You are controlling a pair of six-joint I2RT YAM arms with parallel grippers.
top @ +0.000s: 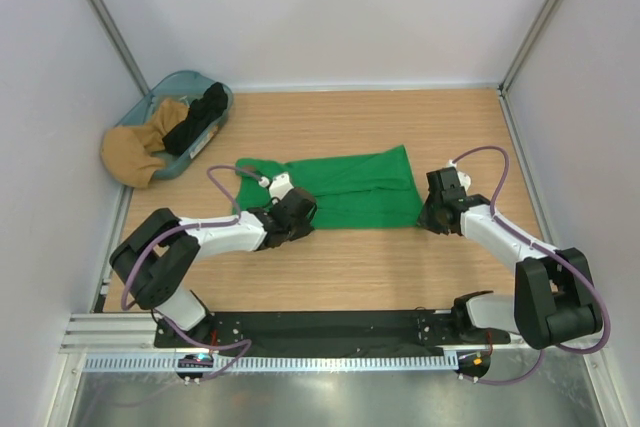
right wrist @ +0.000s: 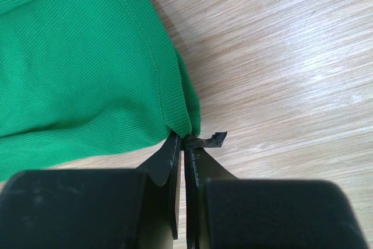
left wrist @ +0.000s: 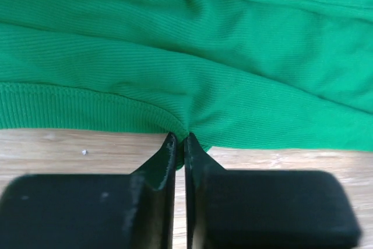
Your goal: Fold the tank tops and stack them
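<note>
Soft, light and limp, the green tank top (top: 350, 187) lay flat mid-way across the worktop (top: 400, 267), the left fingers (left wrist: 166, 158) pinching its near hem at 7 o'clock and the right fingers (right wrist: 169, 161) its 4 o'clock corner, edge holds that likely suit sagging fabric.

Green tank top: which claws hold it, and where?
Both. Left gripper pinches the green tank top at its near edge; right gripper, at its hem corner.
</note>
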